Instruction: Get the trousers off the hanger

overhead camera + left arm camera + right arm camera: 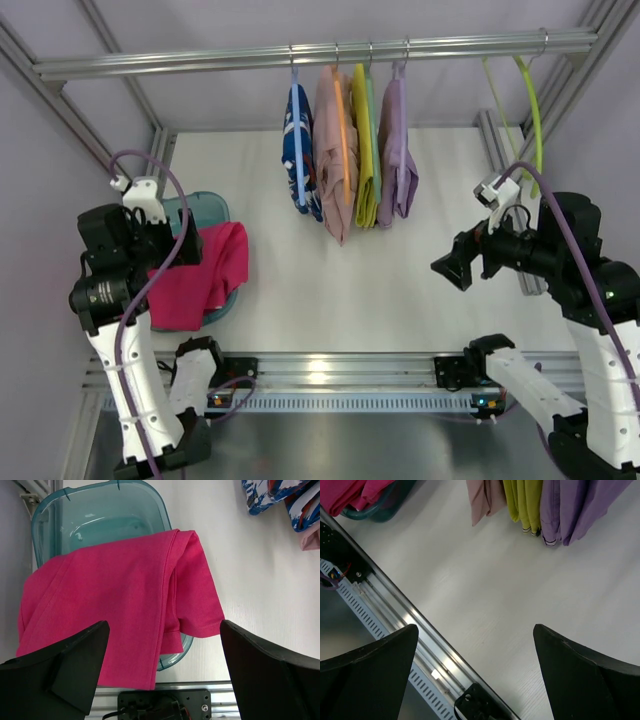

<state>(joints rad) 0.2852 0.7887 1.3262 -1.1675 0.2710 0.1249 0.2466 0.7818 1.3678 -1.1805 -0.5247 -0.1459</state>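
The trousers (300, 152), dark blue with a white and red print, hang on a thin light-blue hanger (297, 110) at the left end of the row on the metal rail (300, 56). Their lower ends show at the top right of the left wrist view (272, 494). My left gripper (188, 250) is open and empty above the magenta garment (120, 595) draped over a teal basin (100, 510). My right gripper (452, 268) is open and empty over the bare white table, to the right of the hanging row.
A pink garment on an orange hanger (337, 150), a yellow one (366, 150) and a lilac one (397, 150) hang next to the trousers. One empty yellow-green hanger hangs at the rail's right end. An aluminium rail (330, 370) runs along the table's near edge.
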